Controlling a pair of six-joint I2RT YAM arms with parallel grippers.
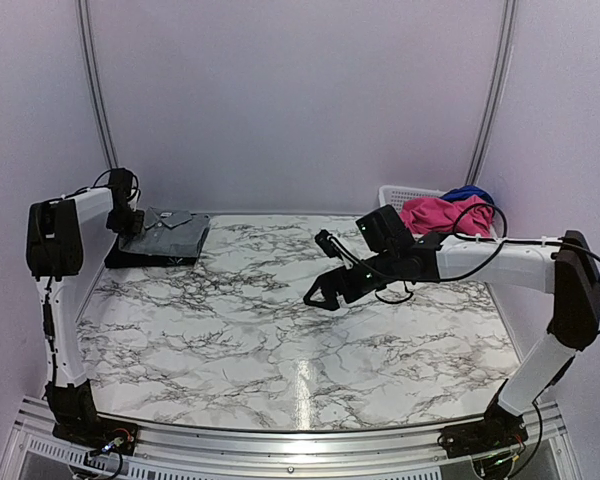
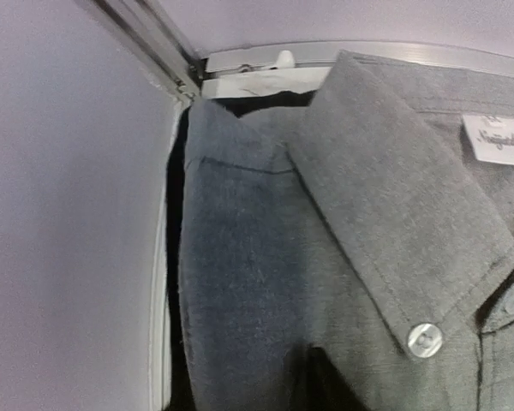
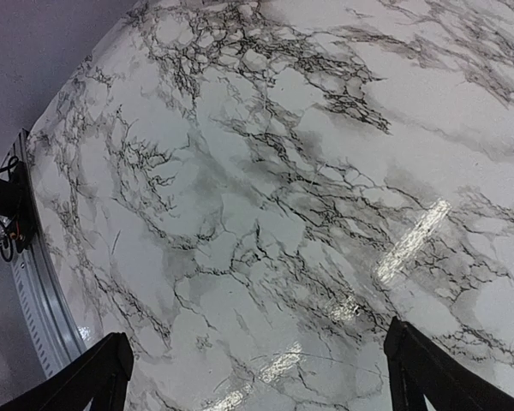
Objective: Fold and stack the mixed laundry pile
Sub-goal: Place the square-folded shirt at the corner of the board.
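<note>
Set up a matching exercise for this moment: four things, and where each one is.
Things:
1 grey shirt
2 pink garment
3 right gripper
4 black cloth

Places:
A in the white basket
B open, above the bare marble table
C lowest in the far-left stack
D on top of the black cloth

Pairs: 1-D, 2-A, 3-B, 4-C.

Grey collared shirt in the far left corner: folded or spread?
Folded: the grey collared shirt lies as a compact rectangle on a black folded cloth, collar and button showing.
</note>
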